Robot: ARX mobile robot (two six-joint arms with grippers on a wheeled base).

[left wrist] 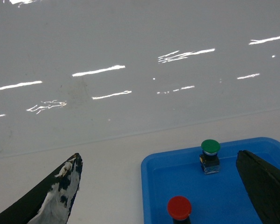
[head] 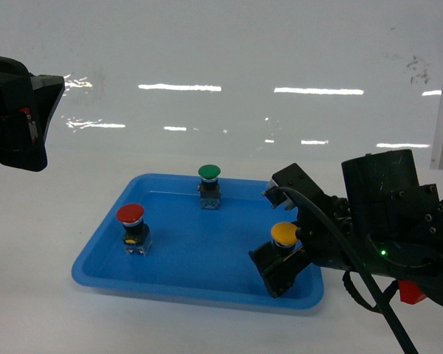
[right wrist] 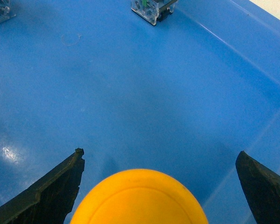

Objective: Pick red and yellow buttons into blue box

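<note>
- Blue box (head: 184, 258): we log a shallow tray on the white desk (head: 44, 317), holding three push-buttons.
- Red button (head: 131, 214): we find it upright inside the box toward 9 o'clock, on a black and clear body, free of both arms; the left wrist view shows its cap at the bottom edge.
- Yellow button (head: 284, 234): we find it inside the box at about 4 o'clock, near the right rim, sitting between the fingers of the right end effector (head: 284, 230). In the right wrist view its cap fills the lower middle, with a clear gap only to the right finger.
- Right end effector: we record it spread, flanking the yellow button without touching its cap.
- Green button (head: 209, 172): we note it upright at 12 o'clock near the far wall.
- Left end effector (left wrist: 168, 196): we record it spread, holding nothing, raised toward 10 o'clock, well apart from the box.
</note>
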